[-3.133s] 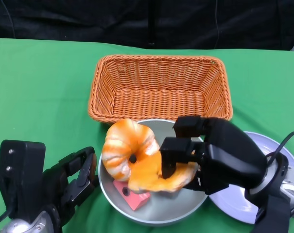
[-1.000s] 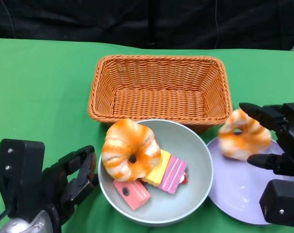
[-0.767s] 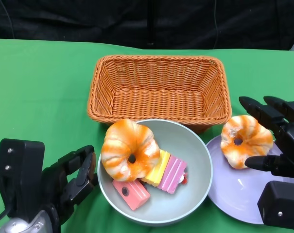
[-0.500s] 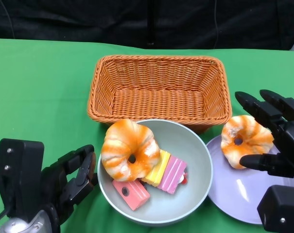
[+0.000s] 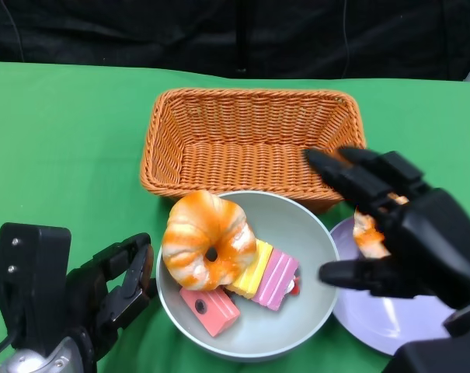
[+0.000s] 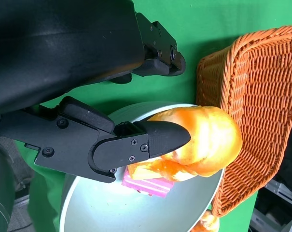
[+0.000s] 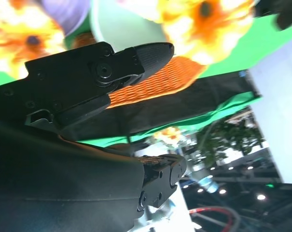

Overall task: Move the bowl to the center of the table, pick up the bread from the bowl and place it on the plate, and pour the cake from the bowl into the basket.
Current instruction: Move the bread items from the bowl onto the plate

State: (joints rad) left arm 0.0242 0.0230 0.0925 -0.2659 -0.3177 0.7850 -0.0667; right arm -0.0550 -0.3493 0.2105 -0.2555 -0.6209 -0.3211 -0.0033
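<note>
1. One bread sits in the bowl atop the cake pieces; another, mostly hidden, seems to lie on the plate.
2. Right hand hovers over it, fingers spread, empty.
3. Left hand (beside the bowl's rim) holds nothing, fingers apart.
4. Basket stands just behind the bowl.

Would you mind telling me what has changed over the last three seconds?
The right hand carried one bread from the bowl to the plate, let it go there, and has since swung back toward the bowl, open. The other bread, the cakes, the basket and the left hand stayed put.
</note>
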